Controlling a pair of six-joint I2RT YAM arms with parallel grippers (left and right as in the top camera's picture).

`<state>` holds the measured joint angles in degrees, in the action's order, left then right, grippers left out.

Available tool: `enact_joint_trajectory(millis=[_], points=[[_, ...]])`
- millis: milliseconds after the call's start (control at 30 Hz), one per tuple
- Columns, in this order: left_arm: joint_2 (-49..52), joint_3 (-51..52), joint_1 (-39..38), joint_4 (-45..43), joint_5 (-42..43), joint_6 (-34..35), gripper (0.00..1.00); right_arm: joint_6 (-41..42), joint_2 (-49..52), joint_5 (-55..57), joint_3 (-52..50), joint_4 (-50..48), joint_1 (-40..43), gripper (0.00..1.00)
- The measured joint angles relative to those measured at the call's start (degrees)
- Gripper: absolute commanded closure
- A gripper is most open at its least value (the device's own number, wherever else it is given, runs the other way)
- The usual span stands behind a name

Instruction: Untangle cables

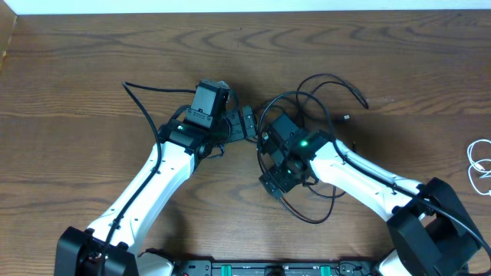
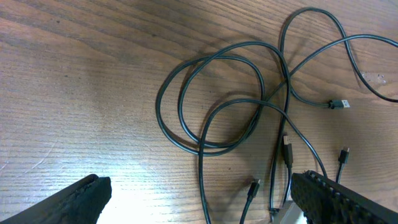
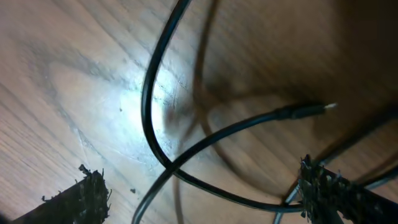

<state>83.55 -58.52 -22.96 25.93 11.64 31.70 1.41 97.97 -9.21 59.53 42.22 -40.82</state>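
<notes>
Several black cables (image 1: 311,96) lie tangled in loops on the wooden table at centre. In the left wrist view the loops (image 2: 211,99) overlap, with small plug ends (image 2: 339,104) lying free. My left gripper (image 1: 244,123) is open just left of the tangle; its wrist view shows several loops and plug ends. My right gripper (image 1: 275,182) is open and low over the tangle's near side; two crossing black strands (image 3: 168,163) lie between its fingers (image 3: 202,193). The white cable (image 1: 479,162) lies apart at the right edge.
A black cable loop (image 1: 314,216) trails toward the front under the right arm. A black wire (image 1: 146,96) arcs beside the left arm. The table's far edge runs along the top of the overhead view.
</notes>
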Motion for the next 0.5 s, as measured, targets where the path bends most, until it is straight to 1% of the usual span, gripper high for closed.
enact_joint_trajectory(millis=[67, 233, 300, 400, 500], points=[[0.00, 0.00, 0.00, 0.00, 0.02, 0.00, 0.01, -0.44, 0.00, -0.37, -2.14, -1.81, -0.02, 0.09], [0.00, 0.00, 0.00, 0.00, 0.00, 0.00, 0.01, -0.83, 0.02, -1.62, -5.81, -5.14, -0.04, 0.11], [0.00, 0.00, 0.00, 0.00, 0.00, 0.00, 0.01, -0.85, 0.02, -1.75, -6.10, -6.62, -0.09, 0.17], [0.00, 0.00, 0.00, 0.00, 0.00, 0.00, 0.01, -1.16, 0.02, -2.03, -6.34, -8.83, -0.13, 0.51], [0.00, 0.00, 0.00, 0.00, 0.00, 0.00, 0.01, -0.57, 0.02, -2.27, -6.64, -9.01, -0.13, 0.84]])
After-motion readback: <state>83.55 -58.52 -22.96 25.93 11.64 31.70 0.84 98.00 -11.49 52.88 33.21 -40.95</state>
